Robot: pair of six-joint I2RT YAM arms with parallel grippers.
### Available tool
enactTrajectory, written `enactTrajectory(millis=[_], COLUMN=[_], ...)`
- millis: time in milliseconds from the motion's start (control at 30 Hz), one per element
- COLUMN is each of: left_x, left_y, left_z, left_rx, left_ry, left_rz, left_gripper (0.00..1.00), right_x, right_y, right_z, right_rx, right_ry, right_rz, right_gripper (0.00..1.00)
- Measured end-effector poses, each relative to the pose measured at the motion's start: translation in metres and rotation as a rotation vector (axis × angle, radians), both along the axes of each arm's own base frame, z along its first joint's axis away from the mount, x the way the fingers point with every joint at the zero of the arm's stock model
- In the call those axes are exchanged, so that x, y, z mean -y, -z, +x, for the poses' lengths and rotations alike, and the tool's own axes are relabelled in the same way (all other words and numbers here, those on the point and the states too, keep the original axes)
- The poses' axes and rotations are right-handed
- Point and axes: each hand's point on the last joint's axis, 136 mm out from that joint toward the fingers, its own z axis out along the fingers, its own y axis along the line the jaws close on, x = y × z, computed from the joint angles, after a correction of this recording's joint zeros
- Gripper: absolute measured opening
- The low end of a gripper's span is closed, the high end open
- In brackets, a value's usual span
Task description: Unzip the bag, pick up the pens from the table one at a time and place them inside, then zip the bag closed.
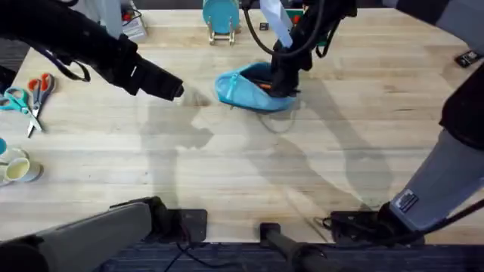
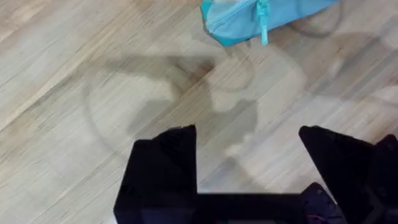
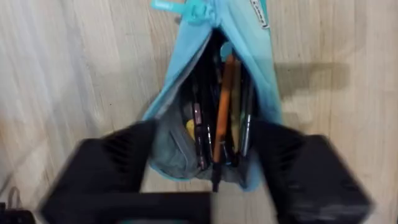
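The right tool (image 3: pixel 211 180) hangs directly over the open mouth of the bag (image 1: pixel 253 89), its two black fingers spread apart on either side of the opening with nothing between them. That straddling pose suits a drop into the pouch: in the right wrist view an orange pen (image 3: pixel 222 112) lies lengthwise inside among several darker pens, so the load seems to be in and the tool free. The zipper pull (image 3: pixel 186 9) sits at the far end of the bag, so the zip is fully undone. The left tool (image 2: pixel 249 162) hovers over bare worktop (image 1: pixel 227 166) near the bag's other end, fingers wide apart and empty, probably waiting to steady the fabric for zipping. The bag lies toward the far middle of the worktop.
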Motion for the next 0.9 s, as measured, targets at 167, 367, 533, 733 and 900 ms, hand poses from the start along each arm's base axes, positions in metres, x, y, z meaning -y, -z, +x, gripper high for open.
enactTrajectory(millis=[167, 367, 533, 733, 900], left_x=[0.0, 0.0, 0.0, 0.0, 0.0], left_y=[0.0, 0.0, 0.0, 0.0, 0.0], left_z=[0.0, 0.0, 0.0, 0.0, 0.0], left_rx=[0.0, 0.0, 0.0, 0.0, 0.0], left_ry=[0.0, 0.0, 0.0, 0.0, 0.0], left_rz=[0.0, 0.0, 0.0, 0.0, 0.0], left_gripper=[0.995, 0.995, 0.995, 0.995, 0.995], right_x=[0.0, 0.0, 0.0, -0.0007, -0.0022], right_y=[0.0, 0.0, 0.0, -0.0002, -0.0048], right_z=[0.0003, 0.0003, 0.0003, 0.0016, 0.0046], right_rx=[0.002, 0.001, 0.001, -0.01, -0.033], right_ry=[-0.001, 0.0, 0.001, 0.037, 0.115], right_rz=[0.0, 0.0, 0.0, 0.001, 0.003], right_gripper=[0.996, 0.996, 0.996, 0.998, 0.997])
